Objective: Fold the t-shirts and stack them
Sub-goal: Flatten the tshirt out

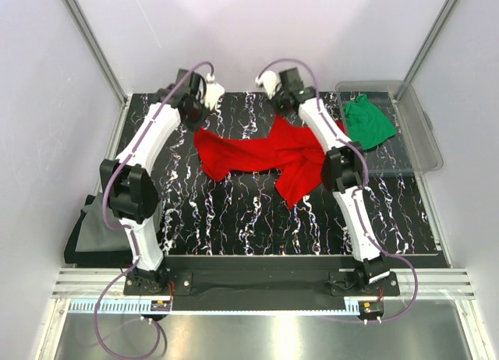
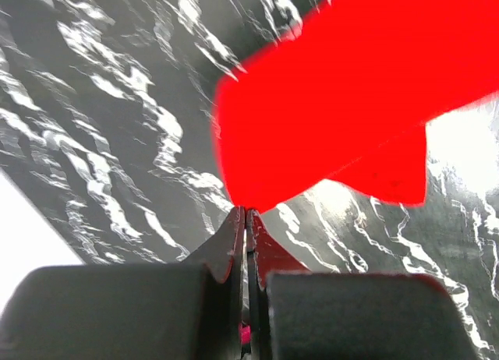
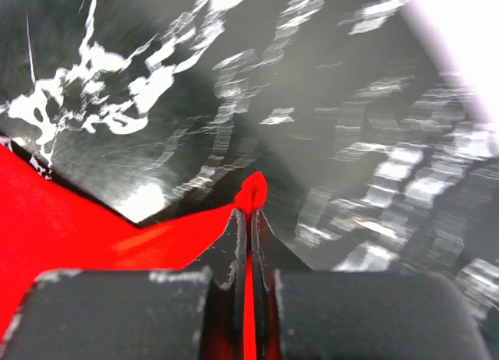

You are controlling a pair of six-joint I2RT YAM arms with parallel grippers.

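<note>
Marbled table (image 1: 234, 212), green t-shirt (image 1: 367, 121) in clear bin (image 1: 419, 132)

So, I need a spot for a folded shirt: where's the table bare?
Bare: the table in front of the red t-shirt, between left arm and right arm; and its near right corner, bordering the clear bin. Crowded: the far middle, where left gripper and right gripper pinch the red t-shirt.
</note>
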